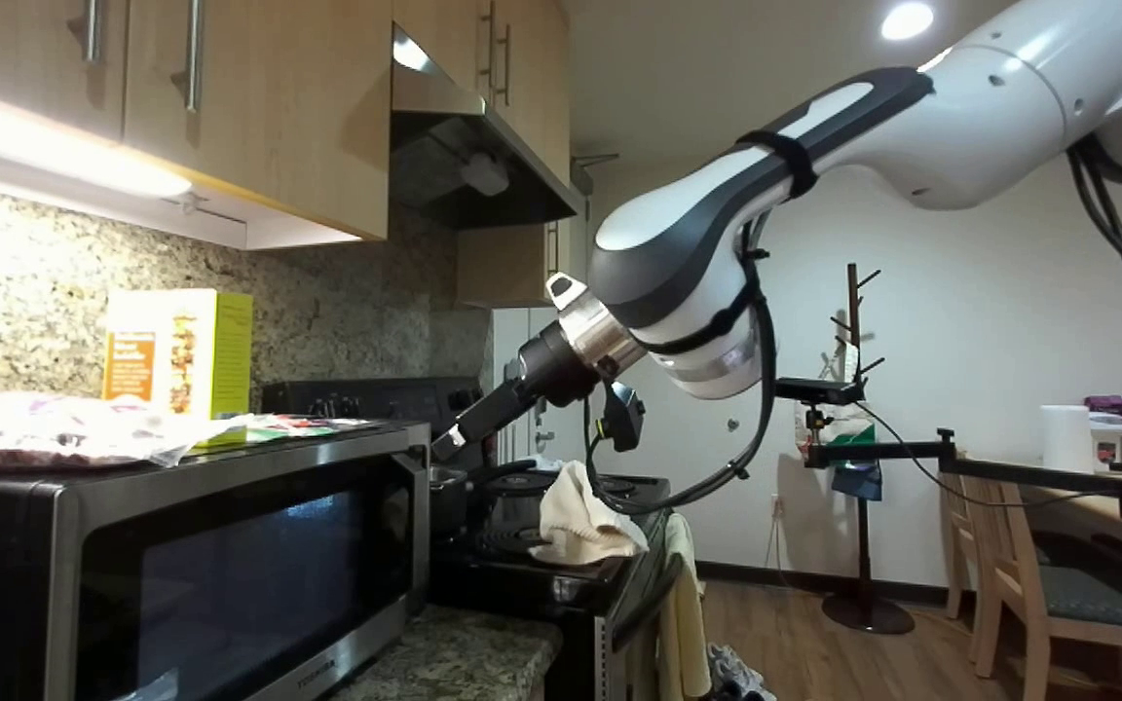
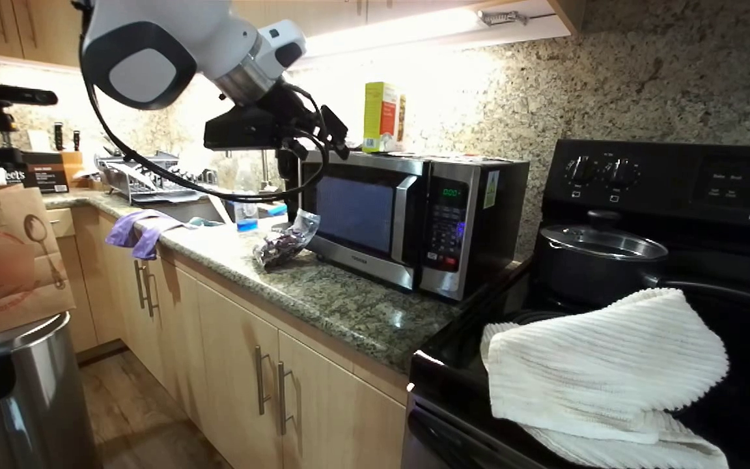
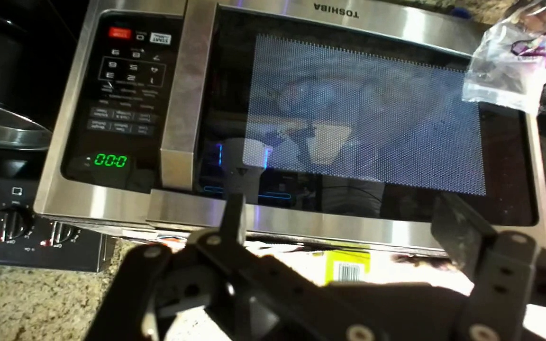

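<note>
My gripper (image 3: 341, 206) is open, with nothing between its fingers (image 3: 460, 232). It faces the front of a steel-and-black Toshiba microwave (image 3: 368, 118), which appears upside down in the wrist view. The microwave door is shut. Its vertical handle (image 3: 185, 94) stands beside the keypad, left of both fingers in that view. In an exterior view the gripper (image 1: 449, 440) hangs near the microwave's upper front edge; contact is not visible. A yellow-green box (image 2: 375, 117) stands on top of the microwave, partly hidden by the gripper in the wrist view. A filled plastic bag (image 1: 64, 433) lies there too.
A clear bag (image 2: 287, 241) lies on the counter (image 2: 349, 306) by the microwave. Alongside is a black stove with a lidded pot (image 2: 599, 264) and a white towel (image 2: 603, 365). Cabinets (image 1: 259, 117) and a range hood (image 1: 473, 146) overhang. A cable loops below the wrist.
</note>
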You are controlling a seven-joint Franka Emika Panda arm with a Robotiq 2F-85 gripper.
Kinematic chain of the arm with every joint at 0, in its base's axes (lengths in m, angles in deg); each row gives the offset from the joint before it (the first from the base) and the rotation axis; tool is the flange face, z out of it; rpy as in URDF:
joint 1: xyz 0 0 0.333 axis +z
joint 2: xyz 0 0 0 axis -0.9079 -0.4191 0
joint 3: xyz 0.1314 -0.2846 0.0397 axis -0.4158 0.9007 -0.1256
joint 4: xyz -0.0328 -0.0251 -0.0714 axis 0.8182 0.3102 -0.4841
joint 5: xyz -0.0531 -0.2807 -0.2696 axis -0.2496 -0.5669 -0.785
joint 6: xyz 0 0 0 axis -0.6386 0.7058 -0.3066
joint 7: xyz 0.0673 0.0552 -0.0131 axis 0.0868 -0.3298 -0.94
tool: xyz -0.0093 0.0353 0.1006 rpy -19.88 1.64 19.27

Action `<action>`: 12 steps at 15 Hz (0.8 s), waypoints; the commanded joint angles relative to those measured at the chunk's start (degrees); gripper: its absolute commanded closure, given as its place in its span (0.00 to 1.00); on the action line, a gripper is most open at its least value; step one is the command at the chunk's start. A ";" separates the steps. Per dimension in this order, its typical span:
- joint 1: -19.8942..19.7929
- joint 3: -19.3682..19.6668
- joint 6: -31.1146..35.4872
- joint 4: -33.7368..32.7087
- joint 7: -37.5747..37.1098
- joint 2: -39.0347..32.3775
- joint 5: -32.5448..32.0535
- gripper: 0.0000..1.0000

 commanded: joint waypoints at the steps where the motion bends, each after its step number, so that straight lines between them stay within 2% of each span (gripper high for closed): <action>1: 2.45 5.30 0.14 -1.52 6.04 -3.83 5.72 0.00; 3: 2.89 7.00 -1.18 -1.61 9.31 -3.39 8.93 0.00; 4: 1.73 5.34 -0.08 -0.22 4.75 -2.60 4.84 0.00; 9: 1.73 5.54 -0.10 -0.20 5.10 -2.83 5.03 0.00; 12: 2.67 6.28 0.34 -2.20 7.60 -3.39 9.93 0.00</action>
